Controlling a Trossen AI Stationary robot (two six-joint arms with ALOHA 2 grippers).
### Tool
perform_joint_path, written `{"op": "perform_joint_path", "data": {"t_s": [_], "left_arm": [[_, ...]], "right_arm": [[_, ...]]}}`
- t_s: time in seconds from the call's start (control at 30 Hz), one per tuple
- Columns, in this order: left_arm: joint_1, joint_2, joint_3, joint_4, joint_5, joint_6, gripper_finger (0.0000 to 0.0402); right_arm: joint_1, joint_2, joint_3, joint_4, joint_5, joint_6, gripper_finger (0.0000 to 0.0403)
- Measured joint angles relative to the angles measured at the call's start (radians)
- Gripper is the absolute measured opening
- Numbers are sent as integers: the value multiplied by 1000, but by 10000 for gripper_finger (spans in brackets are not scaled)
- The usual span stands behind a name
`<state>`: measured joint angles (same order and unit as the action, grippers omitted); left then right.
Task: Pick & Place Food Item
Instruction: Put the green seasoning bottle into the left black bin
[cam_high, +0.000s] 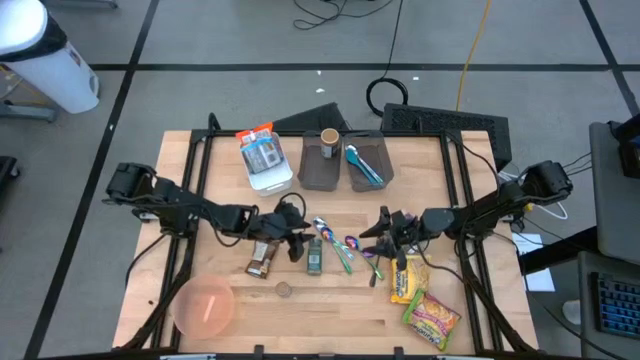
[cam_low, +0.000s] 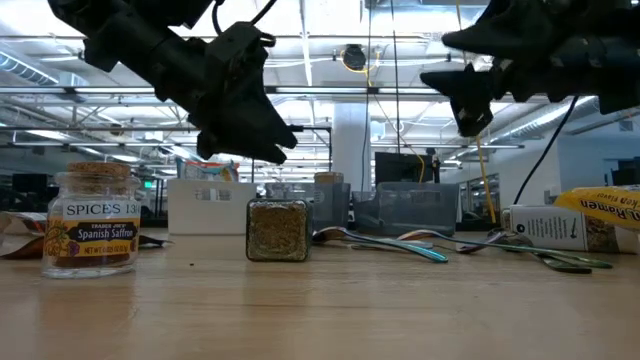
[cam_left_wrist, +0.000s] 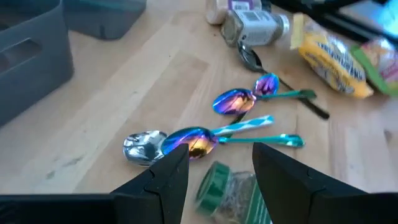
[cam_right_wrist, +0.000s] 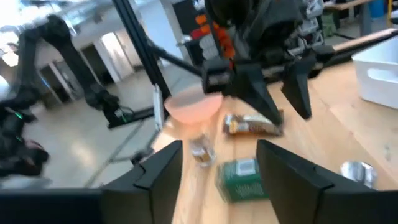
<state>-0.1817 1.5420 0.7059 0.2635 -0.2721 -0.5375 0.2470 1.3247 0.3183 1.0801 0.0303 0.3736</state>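
Observation:
A green-capped spice jar (cam_high: 314, 257) lies on its side on the wooden table near its middle; it also shows in the low view (cam_low: 277, 230). My left gripper (cam_high: 298, 240) hovers open just above and left of it, and the jar (cam_left_wrist: 227, 190) sits below the gap between its fingers. My right gripper (cam_high: 375, 235) hangs open and empty above the spoons (cam_high: 338, 248), facing the left gripper. A brown packet (cam_high: 262, 258) lies left of the jar. A yellow ramen packet and a pink-and-green packet lie at the near right.
A small saffron jar (cam_low: 92, 220) and a pink bowl (cam_high: 205, 305) sit near the front left. Several iridescent spoons (cam_left_wrist: 236, 99) lie between the grippers. A white container (cam_high: 265, 160) and two grey bins (cam_high: 345, 160) stand at the far side. Another jar (cam_low: 550, 228) lies on its side by the ramen.

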Motion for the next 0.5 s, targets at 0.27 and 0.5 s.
{"op": "perform_joint_path", "data": {"t_s": [0.27,0.5], "left_arm": [[1,-1,133,-373,37,-172,186],[-20,-1,303,-660,36,-449,186]], "right_arm": [[4,0,0,-123,4,-133,262],[4,0,0,-252,-6,-207,271]]}}
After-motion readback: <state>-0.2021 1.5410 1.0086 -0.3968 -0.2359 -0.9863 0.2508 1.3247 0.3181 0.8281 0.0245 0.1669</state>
